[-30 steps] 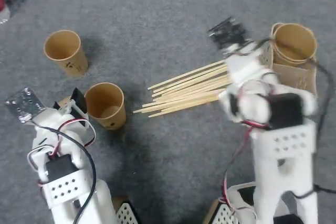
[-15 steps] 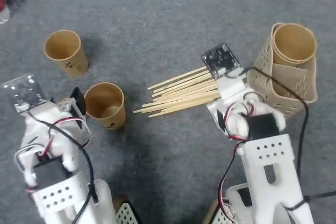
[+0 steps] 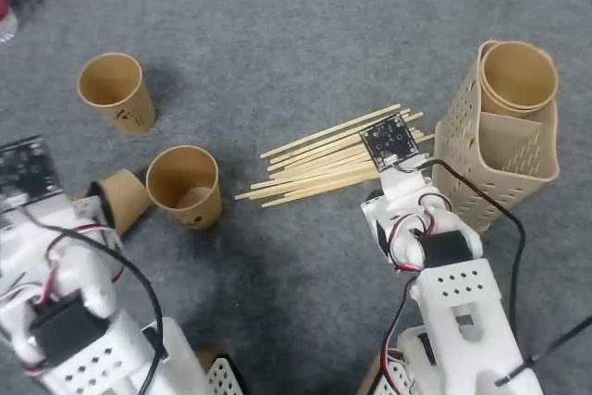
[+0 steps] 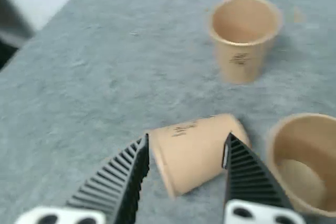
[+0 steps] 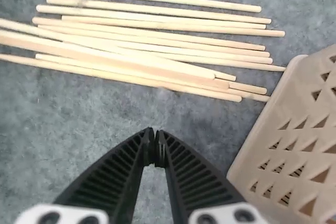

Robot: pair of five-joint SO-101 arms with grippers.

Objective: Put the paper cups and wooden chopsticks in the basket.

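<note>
Gripper on the left arm [image 4: 186,148] hangs part open above and short of a tipped paper cup [image 4: 195,150] on the grey mat [image 4: 79,77]. Light and easily crushed, the cup likely wants a gentle pinch across its wall. Right gripper [image 5: 155,142], pressed shut and empty, hangs just short of the wooden chopsticks [image 5: 147,51], which look stiff, slim and apt to roll. Beside them, the basket [image 3: 499,159] holds nested cups [image 3: 518,76]; two upright cups [image 3: 185,182] stand outside it.

The left arm [image 3: 69,316] is seen at the table's [image 3: 296,53] near left corner, with the left gripper [image 4: 187,142] part open. The right arm [image 3: 442,270] is seen by the near edge, with the right gripper [image 5: 155,139] squeezed closed.
</note>
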